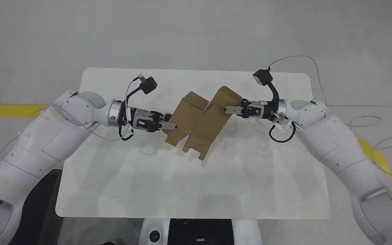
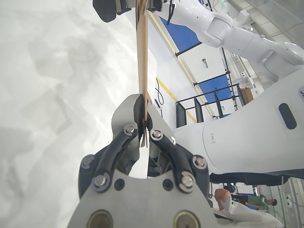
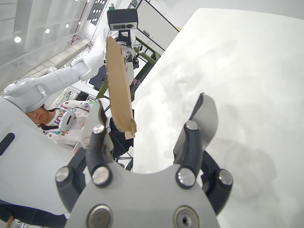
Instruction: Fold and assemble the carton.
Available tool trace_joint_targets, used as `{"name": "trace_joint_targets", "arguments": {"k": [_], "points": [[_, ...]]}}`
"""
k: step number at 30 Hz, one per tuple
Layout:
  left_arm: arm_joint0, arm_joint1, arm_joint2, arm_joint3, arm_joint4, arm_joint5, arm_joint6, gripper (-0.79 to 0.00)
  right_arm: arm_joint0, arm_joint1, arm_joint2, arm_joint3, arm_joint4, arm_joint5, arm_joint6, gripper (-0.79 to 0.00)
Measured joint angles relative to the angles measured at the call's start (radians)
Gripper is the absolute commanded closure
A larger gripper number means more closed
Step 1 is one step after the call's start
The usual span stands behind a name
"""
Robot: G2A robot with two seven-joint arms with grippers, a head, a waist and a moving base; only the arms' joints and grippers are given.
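The carton (image 1: 199, 119), a flattened brown cardboard blank with its flaps hanging toward the near side, is held over the middle of the white table (image 1: 245, 184), roughly flat between the two arms; I cannot tell whether its lowest flaps touch the tabletop. The left gripper (image 2: 143, 117) has its jaws closed tight on the thin left edge of the board, biting only a narrow strip. The right gripper (image 3: 149, 103) stands at the carton's right end with its jaws spread wide and nothing clamped; the board's corner sits inside the gap but much closer to one jaw than the other. So the whole blank seems to hang from a single small pinch, and that is the main risk: the board could pivot or sag in the left jaws, or slide out if it is tugged. If the right jaws close from this off-centre position, one may reach the panel first and push it sideways instead of trapping it, bending the board away from its score lines or twisting it against the left hold. A grip taken too near the corner would probably catch just a flap. Lowering the carton like this could also snag the hanging flaps on the table and crumple them.
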Motion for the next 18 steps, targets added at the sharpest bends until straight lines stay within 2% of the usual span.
{"name": "trace_joint_targets", "arguments": {"k": [2, 3, 14, 15, 16, 18], "points": [[-0.008, 0.006, 0.014, -0.003, -0.008, -0.003, 0.003, 0.000, 0.011, 0.005, -0.032, -0.007, 0.011, -0.018, -0.018, -0.043], [-0.011, 0.009, 0.021, -0.004, -0.010, -0.005, 0.005, 0.000, 0.016, 0.007, -0.046, -0.010, 0.017, -0.024, -0.024, -0.018], [-0.054, 0.027, 0.094, 0.008, -0.025, -0.046, 0.046, 0.000, 0.091, 0.032, -0.207, -0.047, 0.092, -0.084, -0.084, 0.000], [-0.058, 0.028, 0.099, 0.012, -0.028, -0.049, 0.049, -0.194, 0.096, 0.033, -0.214, -0.051, 0.102, -0.084, -0.084, 0.000], [-0.064, 0.030, 0.105, 0.019, -0.033, -0.053, 0.053, -0.779, 0.101, 0.035, -0.223, -0.055, 0.116, -0.084, -0.084, 0.000], [-0.073, 0.031, 0.112, 0.030, -0.040, -0.062, 0.061, -0.785, 0.107, 0.037, -0.233, -0.058, 0.137, -0.083, -0.083, 0.000]]}}
